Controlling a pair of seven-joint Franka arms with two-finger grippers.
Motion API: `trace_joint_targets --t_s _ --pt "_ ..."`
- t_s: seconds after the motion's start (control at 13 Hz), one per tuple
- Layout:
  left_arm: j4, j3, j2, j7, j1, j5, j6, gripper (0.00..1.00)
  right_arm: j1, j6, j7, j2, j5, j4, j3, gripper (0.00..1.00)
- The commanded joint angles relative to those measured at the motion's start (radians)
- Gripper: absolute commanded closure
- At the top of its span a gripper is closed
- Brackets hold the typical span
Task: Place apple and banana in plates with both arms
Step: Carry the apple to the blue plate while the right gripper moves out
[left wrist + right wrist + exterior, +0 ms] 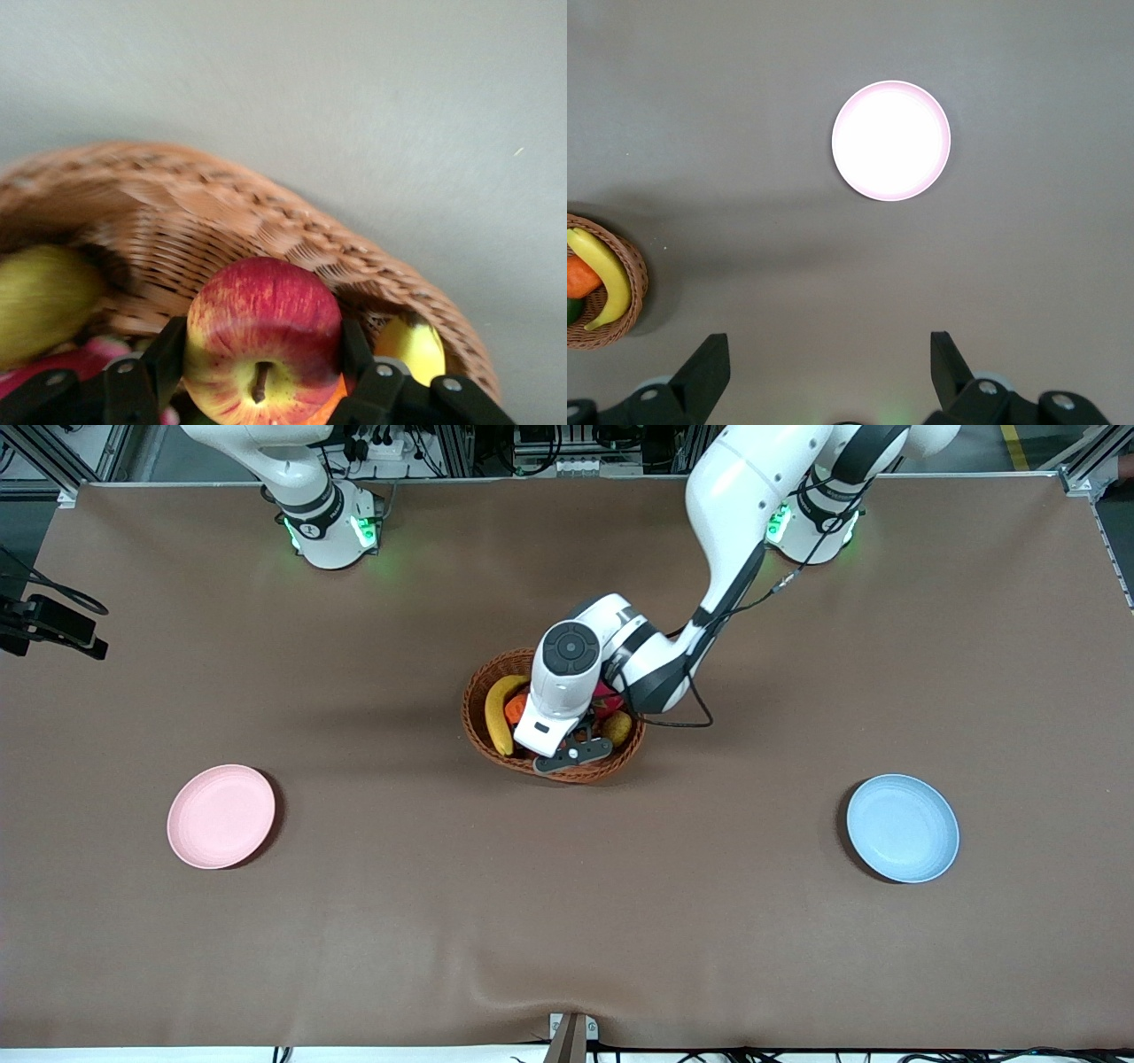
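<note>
Rising over the basket, left end effector clamped on apple; right end effector wide.

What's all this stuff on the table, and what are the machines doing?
Basket: one, brown wicker, mid-table.
Apple: one, red and yellow, over the basket, clamped by the left gripper.
Banana: one, yellow, in the basket.
Orange fruit: one, in the basket beside the banana.
Pink plate: one, toward the right arm's end.
Blue plate: one, toward the left arm's end.
Left gripper: black, rising over the basket.
Right gripper: black, open, waiting above the table.
</note>
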Motion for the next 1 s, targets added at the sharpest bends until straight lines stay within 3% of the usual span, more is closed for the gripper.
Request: trace_joint_targets --t_s 0.0,0.38,0.92 --pt "-0.024 -0.001 -0.154 -0.010 0.054 0.021 -0.140 1.00 -0.005 -0.005 0.014 0.002 -0.005 0.009 0.010 0.00" --pt "-0.024 -0.003 -0.307 0.107 0.182 0.012 -0.293 1.00 0.039 -0.006 0.016 0.022 -0.001 0.009 0.015 0.00" --pt "-0.030 -0.012 -0.398 0.452 0.402 0.002 -0.391 1.00 0.213 0.061 0.016 0.210 -0.001 0.009 0.015 0.00"
